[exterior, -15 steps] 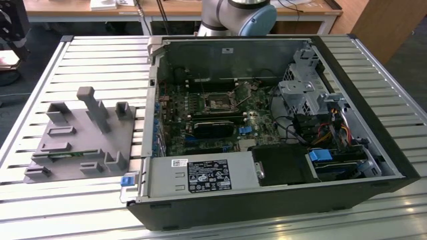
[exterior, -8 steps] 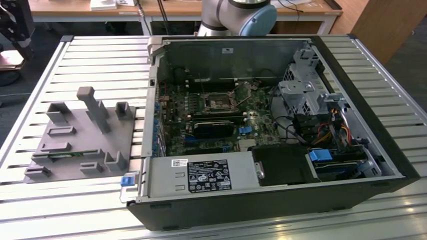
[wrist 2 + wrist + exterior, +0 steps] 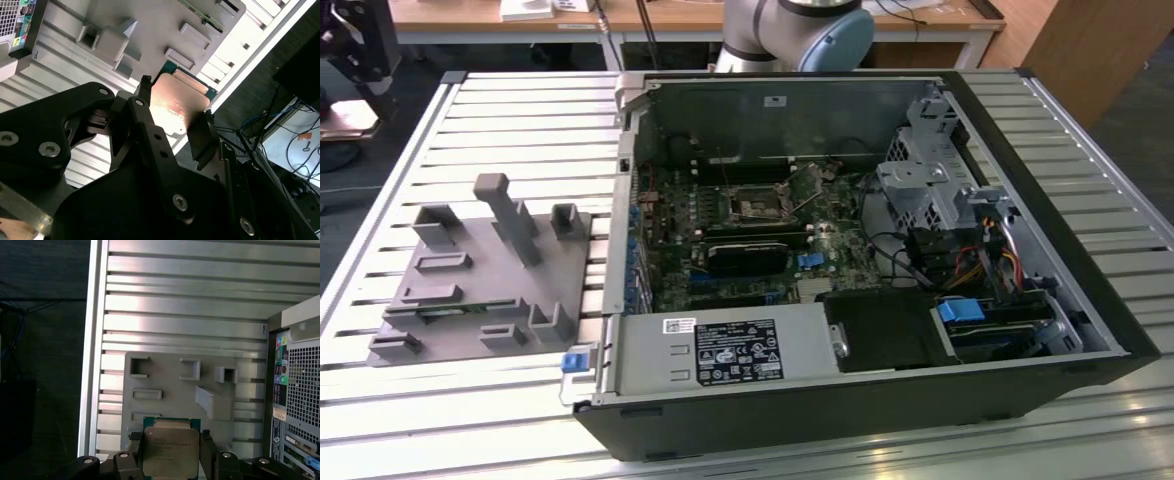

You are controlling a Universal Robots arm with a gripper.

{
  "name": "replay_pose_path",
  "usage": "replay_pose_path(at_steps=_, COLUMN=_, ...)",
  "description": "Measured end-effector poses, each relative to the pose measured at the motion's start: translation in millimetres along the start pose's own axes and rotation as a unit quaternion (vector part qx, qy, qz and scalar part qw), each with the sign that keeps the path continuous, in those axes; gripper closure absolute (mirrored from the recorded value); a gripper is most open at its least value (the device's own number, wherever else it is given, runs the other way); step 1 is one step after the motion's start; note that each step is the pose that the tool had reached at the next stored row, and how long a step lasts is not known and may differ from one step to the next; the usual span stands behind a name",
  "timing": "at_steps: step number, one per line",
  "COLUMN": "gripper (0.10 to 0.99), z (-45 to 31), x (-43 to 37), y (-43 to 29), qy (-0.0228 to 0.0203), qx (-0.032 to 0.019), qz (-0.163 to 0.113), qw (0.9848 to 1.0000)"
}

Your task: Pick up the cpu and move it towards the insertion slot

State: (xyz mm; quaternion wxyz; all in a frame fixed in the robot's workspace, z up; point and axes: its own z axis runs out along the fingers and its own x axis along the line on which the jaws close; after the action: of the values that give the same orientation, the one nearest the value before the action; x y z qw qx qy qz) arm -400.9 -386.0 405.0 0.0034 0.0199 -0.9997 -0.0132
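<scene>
1. Right, we had the cpu [image 3: 170, 450] gripped in the gripper [image 3: 170, 456], as both wrist views showed. Its pale metal lid faced the first wrist camera, and a coppery face showed in the second wrist view.
2. The jaws were closed down to the chip's width. One of the fingers [image 3: 134, 460] sat on each of two opposite edges, and nothing else was in the grip.
3. We judged the cpu to be hanging clear above the near edge of the grey plastic fixture [image 3: 175, 385]. The fixture sat on the slatted aluminium table [image 3: 185, 300]. We judged no contact between the chip and either one.
4. The insertion slot [image 3: 758, 205] sat on the motherboard [image 3: 720, 255] inside the open computer case [image 3: 854, 420], square with a dark centre and a metal frame.
5. The relation that mattered: the fixture stood just beside the case on the exterior view's left. From the held cpu, the slot therefore lay toward the exterior view's right, beyond the case's side wall, down inside, and well apart from the chip.
6. The chip is square, so there was no long axis to speak of. In the first wrist view its edges ran roughly parallel to the fixture's edges.
7. We could not tell whether the slot's frame was open.
</scene>
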Motion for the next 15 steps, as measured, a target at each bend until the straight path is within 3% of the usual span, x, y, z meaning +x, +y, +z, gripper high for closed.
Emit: replay_pose_path(at_steps=15, gripper=0.545, z=-0.1, x=-12.0, y=-0.5, qy=0.0, qx=0.0, qz=0.0, qw=1.0)
